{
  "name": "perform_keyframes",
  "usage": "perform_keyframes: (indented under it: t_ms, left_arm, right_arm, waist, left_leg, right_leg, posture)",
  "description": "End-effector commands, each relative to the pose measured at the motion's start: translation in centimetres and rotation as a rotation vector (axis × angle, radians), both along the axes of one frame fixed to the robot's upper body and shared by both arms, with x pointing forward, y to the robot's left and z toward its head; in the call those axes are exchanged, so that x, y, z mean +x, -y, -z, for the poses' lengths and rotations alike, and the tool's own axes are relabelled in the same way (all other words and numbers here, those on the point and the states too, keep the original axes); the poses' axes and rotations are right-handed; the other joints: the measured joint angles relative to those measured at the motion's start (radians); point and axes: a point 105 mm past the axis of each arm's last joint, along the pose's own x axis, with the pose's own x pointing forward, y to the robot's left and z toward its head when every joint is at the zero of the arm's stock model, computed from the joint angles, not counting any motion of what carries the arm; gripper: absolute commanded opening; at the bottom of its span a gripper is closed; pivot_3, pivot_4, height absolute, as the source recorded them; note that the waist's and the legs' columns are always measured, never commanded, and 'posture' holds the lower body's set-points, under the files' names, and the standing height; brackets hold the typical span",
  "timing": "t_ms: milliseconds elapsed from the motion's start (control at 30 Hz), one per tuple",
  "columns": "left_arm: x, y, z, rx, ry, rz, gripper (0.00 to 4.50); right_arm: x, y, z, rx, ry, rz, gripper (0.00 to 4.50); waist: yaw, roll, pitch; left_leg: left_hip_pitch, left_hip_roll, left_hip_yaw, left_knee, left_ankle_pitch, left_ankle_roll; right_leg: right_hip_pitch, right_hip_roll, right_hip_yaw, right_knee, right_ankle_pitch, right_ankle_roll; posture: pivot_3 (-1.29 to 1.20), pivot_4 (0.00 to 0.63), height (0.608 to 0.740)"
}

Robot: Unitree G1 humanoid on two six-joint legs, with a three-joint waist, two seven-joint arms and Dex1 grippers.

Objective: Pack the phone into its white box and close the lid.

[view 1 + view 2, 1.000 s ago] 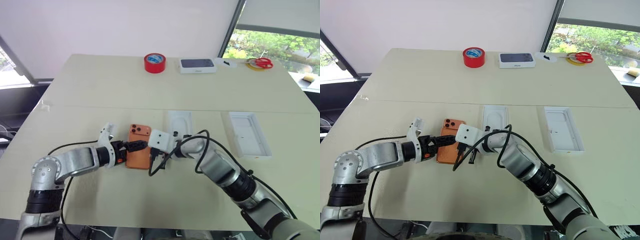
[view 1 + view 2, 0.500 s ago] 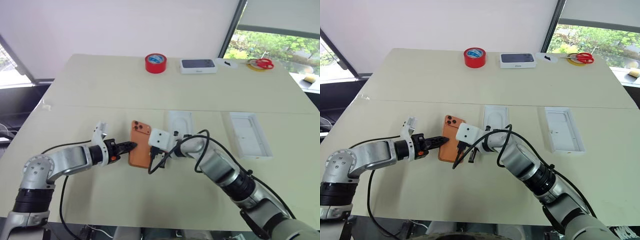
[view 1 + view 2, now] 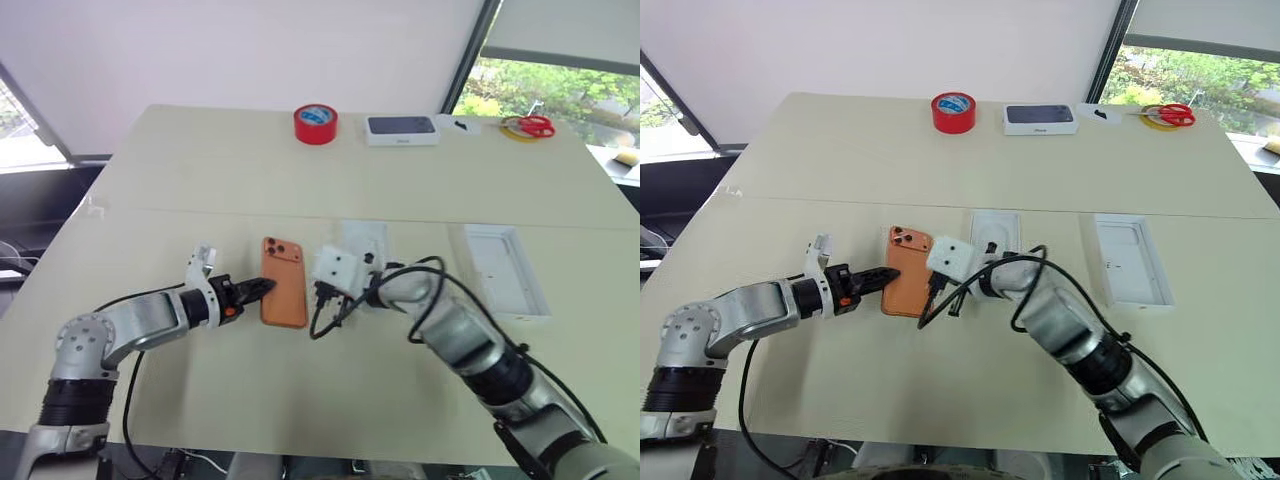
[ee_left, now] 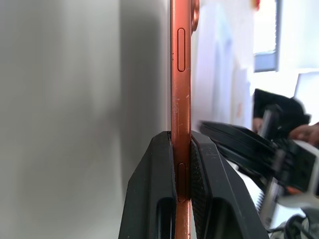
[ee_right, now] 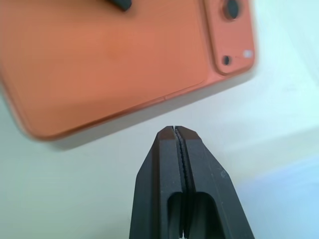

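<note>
Right end effector (image 5: 175,130) withdrew; red tape (image 3: 315,124) lies far off.

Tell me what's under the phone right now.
The phone is pinched at its edge by the left tool, camera side up. Bare table shows around it. What lies directly beneath is covered; no box under it.

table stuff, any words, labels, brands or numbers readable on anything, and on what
No text can be read.
White box with a dark-blue top: a small mark on its front side, too small to read.
Phone: plain orange back, no print legible.
Red tape roll: no print legible.
</note>
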Motion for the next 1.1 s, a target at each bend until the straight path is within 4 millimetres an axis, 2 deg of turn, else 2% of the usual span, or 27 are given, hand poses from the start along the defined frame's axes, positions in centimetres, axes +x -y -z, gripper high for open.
perform_keyframes:
  t_ms: [33,167,333,467,600,833,1100]
  left_arm:
    - [0.6,1.1,-4.1,-0.108,0.155,0.023,0.12]
    - [1.6,4.1,-5.2,-0.172,0.179,0.055,0.12]
    - [2.6,8.7,-4.1,-0.174,0.167,0.118,0.12]
    - [2.6,11.0,-2.2,-0.116,0.137,0.176,0.12]
    - [3.2,11.7,-1.0,-0.051,0.151,0.153,0.12]
    - [3.0,13.4,-0.1,-0.064,0.139,0.193,0.12]
    - [3.5,13.7,0.1,-0.067,0.136,0.182,0.12]
  right_arm:
    - [-2.2,1.7,-3.2,0.088,0.070,-0.036,0.00]
    - [-2.9,5.8,-4.2,0.190,0.098,0.093,0.00]
    - [-2.8,11.5,-3.6,0.237,0.102,0.314,0.00]
    - [-3.5,13.6,-3.2,0.199,0.111,0.385,0.00]
    - [-3.9,14.2,-3.5,0.199,0.128,0.408,0.00]
    - [-4.7,14.0,-3.4,0.221,0.101,0.394,0.00]
    - [-5.2,13.2,-3.6,0.252,0.082,0.342,0.00]
  waist:
    - [0.000,0.000,0.001]
    - [-0.002,0.000,0.001]
    - [0.002,-0.001,0.001]
    - [-0.002,0.001,0.002]
    - [-0.004,0.002,0.004]
    - [0.009,0.001,0.004]
    - [0.019,0.001,0.005]
  left_leg:
    - [0.000,0.000,-0.001,0.000,0.000,0.000]
    - [0.000,0.000,-0.002,-0.002,0.000,0.000]
    - [0.002,-0.001,-0.003,0.000,0.000,0.001]
    - [0.002,-0.001,-0.003,0.000,0.000,0.001]
    - [0.003,0.000,-0.003,-0.001,0.002,-0.001]
    - [0.002,-0.001,-0.004,0.000,0.004,0.000]
    - [0.002,-0.001,-0.004,0.000,0.004,0.000]
  right_leg:
    - [0.000,0.000,-0.001,-0.001,0.000,0.000]
    - [0.003,0.000,-0.002,-0.006,0.000,0.000]
    - [0.007,0.000,-0.003,-0.007,0.000,0.001]
    - [0.008,0.002,-0.003,-0.006,0.000,0.001]
    - [0.008,0.003,-0.003,-0.006,0.000,0.001]
    - [0.008,0.004,-0.003,-0.006,0.002,0.003]
    - [0.008,0.004,-0.003,-0.006,0.002,0.003]
  posture:
    - [0.00,0.150,0.724]
    - [0.00,0.150,0.724]
    - [0.00,0.150,0.724]
    - [0.00,0.150,0.724]
    - [0.00,0.150,0.724]
    - [0.00,0.150,0.724]
    - [0.00,0.150,0.724]
